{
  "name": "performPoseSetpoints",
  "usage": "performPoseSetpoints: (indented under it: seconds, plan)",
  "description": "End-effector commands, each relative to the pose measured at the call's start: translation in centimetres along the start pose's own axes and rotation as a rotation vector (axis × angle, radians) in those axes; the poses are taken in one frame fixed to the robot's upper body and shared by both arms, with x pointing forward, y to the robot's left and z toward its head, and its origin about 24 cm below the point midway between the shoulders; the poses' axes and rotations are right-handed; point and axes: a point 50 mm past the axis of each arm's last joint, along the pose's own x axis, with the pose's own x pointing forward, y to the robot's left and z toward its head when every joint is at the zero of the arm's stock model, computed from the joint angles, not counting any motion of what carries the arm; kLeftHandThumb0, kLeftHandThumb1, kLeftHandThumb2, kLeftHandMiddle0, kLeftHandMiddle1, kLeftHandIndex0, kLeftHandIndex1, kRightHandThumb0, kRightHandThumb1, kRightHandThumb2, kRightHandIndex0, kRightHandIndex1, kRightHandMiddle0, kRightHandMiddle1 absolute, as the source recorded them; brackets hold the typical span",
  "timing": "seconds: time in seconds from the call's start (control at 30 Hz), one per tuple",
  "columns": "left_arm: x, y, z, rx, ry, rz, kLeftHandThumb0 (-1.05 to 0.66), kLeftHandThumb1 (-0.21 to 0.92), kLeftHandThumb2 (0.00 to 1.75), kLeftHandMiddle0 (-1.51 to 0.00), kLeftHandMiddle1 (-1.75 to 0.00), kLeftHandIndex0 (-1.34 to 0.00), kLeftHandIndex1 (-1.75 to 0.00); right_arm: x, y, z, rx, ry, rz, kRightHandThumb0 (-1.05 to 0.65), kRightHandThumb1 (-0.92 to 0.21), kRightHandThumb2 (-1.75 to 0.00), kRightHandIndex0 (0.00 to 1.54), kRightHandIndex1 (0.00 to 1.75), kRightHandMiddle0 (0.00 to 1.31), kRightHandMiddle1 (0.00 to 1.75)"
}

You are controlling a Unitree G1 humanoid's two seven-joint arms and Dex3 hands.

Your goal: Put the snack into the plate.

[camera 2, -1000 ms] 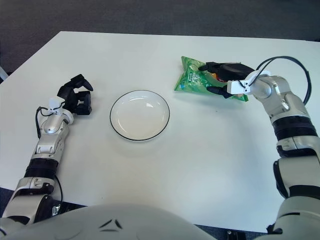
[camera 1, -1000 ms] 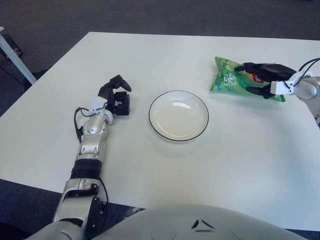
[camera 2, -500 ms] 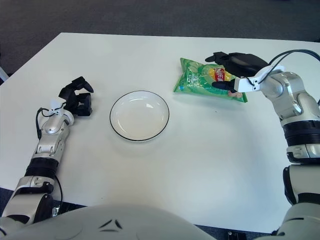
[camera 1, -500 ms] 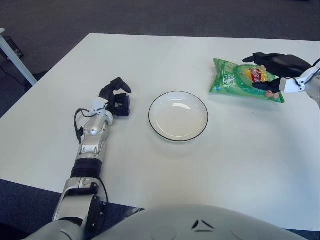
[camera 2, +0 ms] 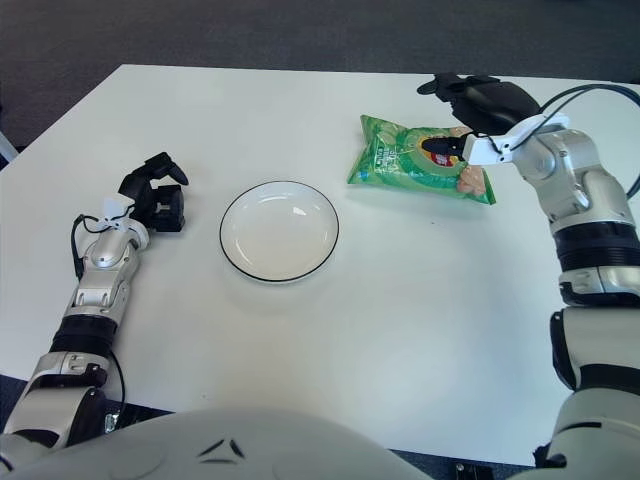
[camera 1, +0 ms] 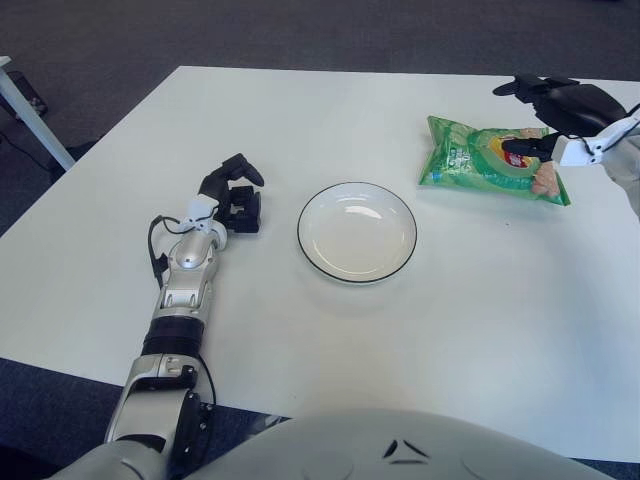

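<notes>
The snack, a green bag [camera 1: 468,160] with a red logo, lies flat on the white table at the far right. My right hand [camera 1: 537,112] hovers over the bag's far right end with its fingers spread; its thumb tip [camera 1: 512,147] hangs above the logo, and it holds nothing. The white plate [camera 1: 357,235] with a dark rim sits empty at the table's middle, to the left of the bag. My left hand [camera 1: 234,196] rests on the table left of the plate with its fingers curled and empty.
The white table [camera 1: 330,340] runs to its front edge below me. Dark carpet lies beyond the far edge. A white table leg [camera 1: 28,112] stands at the far left.
My right hand has let go of the bag and risen back and to the right. The bag stays flat on the table. The left hand has not moved.
</notes>
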Motion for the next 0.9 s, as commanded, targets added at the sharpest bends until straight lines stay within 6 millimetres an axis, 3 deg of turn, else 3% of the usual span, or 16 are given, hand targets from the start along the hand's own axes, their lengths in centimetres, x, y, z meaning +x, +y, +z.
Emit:
performPoseSetpoints:
  seconds: [0.0, 0.53, 0.87]
  plan:
    - [-3.2, -1.1, -4.0, -0.038, 0.169, -0.006, -0.54, 0.18, 1.48, -1.28, -1.75, -0.73, -1.75, 0.7, 0.9, 0.1, -0.011, 0.002, 0.008, -0.83, -0.92, -0.65, 0.19, 0.15, 0.00, 0.77]
    - [-3.4, -1.1, -3.8, -0.019, 0.176, -0.001, -0.53, 0.20, 1.45, -1.29, -1.75, -0.71, -1.75, 2.0, 4.0, -0.5, -0.015, 0.012, 0.133, -0.99, -0.92, -0.75, 0.04, 0.07, 0.00, 0.47]
    - [-3.4, -1.1, -3.6, -0.005, 0.179, -0.003, -0.53, 0.19, 1.47, -1.29, -1.75, -0.72, -1.75, 2.3, 5.9, -0.1, 0.023, 0.010, 0.244, -1.04, -0.92, -0.78, 0.00, 0.02, 0.00, 0.38]
